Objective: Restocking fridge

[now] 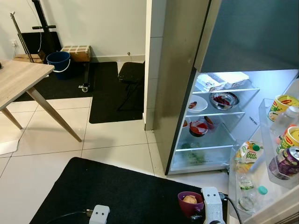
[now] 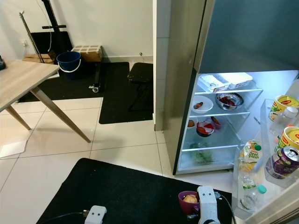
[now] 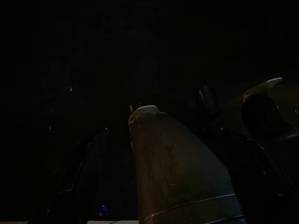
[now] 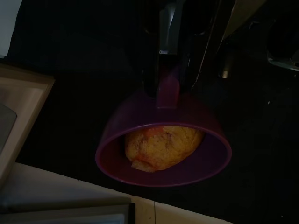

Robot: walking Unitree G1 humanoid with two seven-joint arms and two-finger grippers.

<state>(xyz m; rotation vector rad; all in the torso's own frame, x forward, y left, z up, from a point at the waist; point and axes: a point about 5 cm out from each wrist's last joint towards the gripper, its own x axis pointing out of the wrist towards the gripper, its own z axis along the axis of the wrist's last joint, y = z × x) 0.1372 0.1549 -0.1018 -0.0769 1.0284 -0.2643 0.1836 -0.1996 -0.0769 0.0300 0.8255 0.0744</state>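
Readable text, open fridge door shelf only:
- juice carton [image 1: 248, 152], green/yellow, lower door shelf: "Peel Fresh" on front. Same carton in right eye view, wording just legible.
- yellow tubs [image 1: 283, 105] w/ red logo on lid, upper door shelf: logo lettering too small, can't read.
- purple drink can [image 1: 283, 163], upper door shelf beside tubs: print blurred, no word made out.
- clear bottle [image 1: 246, 186] w/ green-white label, lower shelf: label text too small.
Packs on top inside shelf [image 1: 223, 80]: printing unreadable. Wrist views too dark, no lettering seen.
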